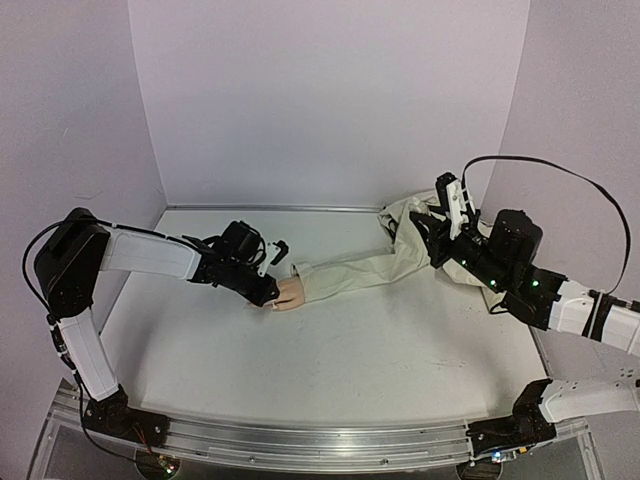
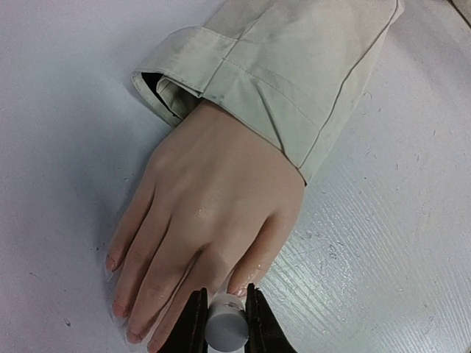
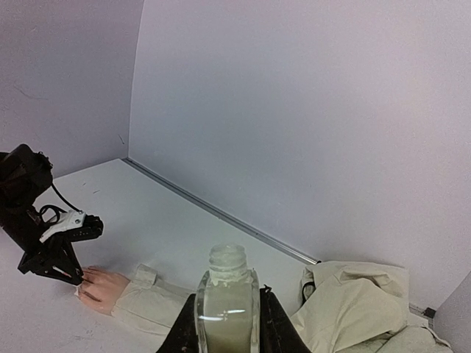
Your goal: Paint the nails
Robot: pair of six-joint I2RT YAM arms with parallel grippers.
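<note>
On our white table [image 1: 350,340] the fake hand [image 2: 213,213] lies palm down, its nails [image 2: 118,307] just beside our left gripper [image 2: 224,303], clamped on a white cap [image 2: 227,331]; our right gripper [image 3: 227,307] clasps an open bottle [image 3: 227,276].

A long beige cloth sleeve [image 1: 350,272] lies stretched across the white, faintly scuffed table top [image 1: 350,350]. Its folded cuff points left and the rest of the garment is bunched at the back right corner (close against the wall). Plain pale lilac walls [image 1: 330,90] stand on three sides. A ridged aluminium rail [image 1: 300,442] runs along the near edge, and a thin black cable [image 1: 560,168] loops in the air on the right.
</note>
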